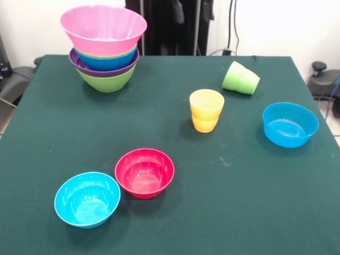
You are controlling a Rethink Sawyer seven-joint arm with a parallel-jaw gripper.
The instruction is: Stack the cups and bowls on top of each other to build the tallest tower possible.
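Front view only: dark green table (175, 212) filling most of the picture, with the black pedestal (170, 26) at its far side. Gripper nowhere in sight, so impossible to tell whether apart, together or clamped on anything.

Far left corner: the tower (104, 50), a nested stack of 5 bowls. Huge pink bowl (103, 29) on top, mouth up, widest of all. Below it, a thin lime green rim (106, 55), then a blue bowl (106, 62), then a purple bowl (101, 71), and a lime green bowl (106, 81) at the base, resting on the table.

Right side, near the edge: 1 loose blue bowl (290, 124), upright, empty, well apart from everything else.

Near left: small cyan bowl (87, 199) and small red bowl (144, 172), both upright and empty, side by side with rims touching or almost so, red a little farther back and to the right of cyan.

Middle of the table: yellow-orange cup (206, 110), upright, mouth up, stepped lower part visible. Behind it and to the right: light green cup (240, 78), tipped on its side, its base pointing toward the right. 2 cups near each other but apart. Nothing stacked outside the tower.
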